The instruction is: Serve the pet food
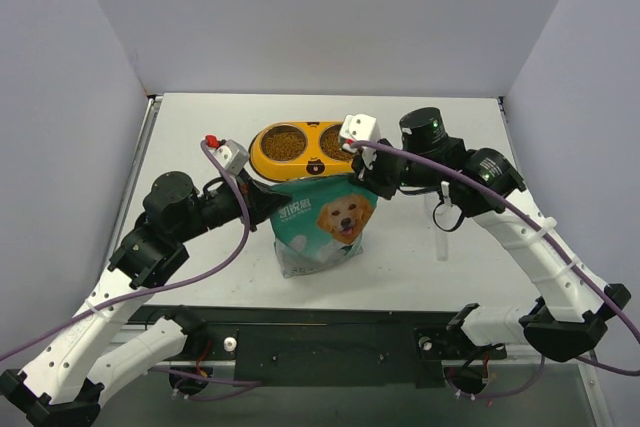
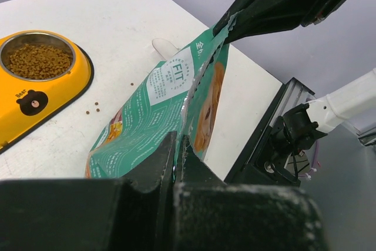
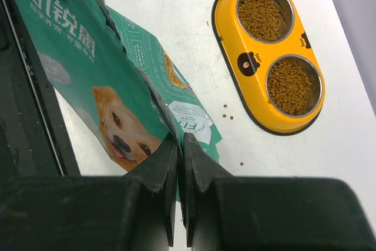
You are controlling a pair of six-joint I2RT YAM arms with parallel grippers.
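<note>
White tabletop (image 1: 430, 267), walled in pale grey, is occupied at its far middle by a yellow double-bowl feeder (image 1: 312, 137). Both of its steel bowls are filled with the pet food (image 1: 283, 143), and a few stray pellets (image 3: 228, 116) are scattered on the surface between feeder and bag. A teal bag (image 1: 325, 227) printed with a golden dog is held upright just in front of the feeder. Its top edge is pinched at one corner by the left gripper (image 1: 270, 194) and at the other by the right gripper (image 1: 357, 175), each pair of fingers pressed together on the bag's edge.
</note>
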